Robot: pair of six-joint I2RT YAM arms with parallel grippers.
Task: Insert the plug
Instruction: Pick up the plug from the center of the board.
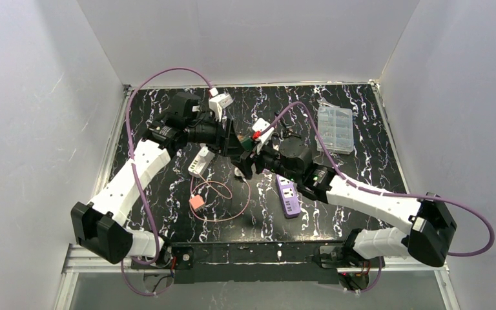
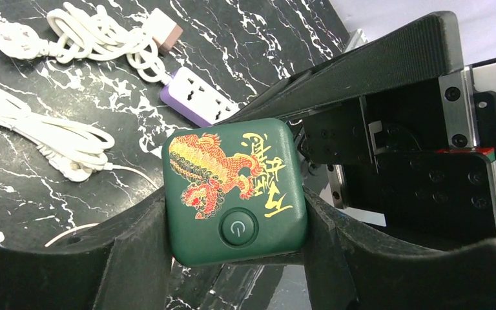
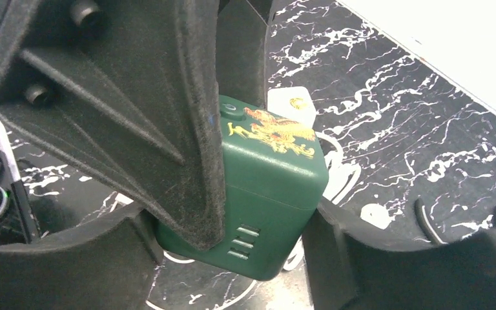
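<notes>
A green cube adapter with a red and gold dragon print and a round power button hangs above the table between both arms. My left gripper is shut on its two sides near the button. My right gripper is shut on the same cube lower down, near its slots; a left finger covers part of it. From above, the two grippers meet mid-table. A pink plug on a thin looped cable lies on the table. A purple power strip lies to its right.
A white power strip lies under the left arm. A clear plastic box sits at the back right. A bundled white cable lies near the purple strip. White walls enclose the table.
</notes>
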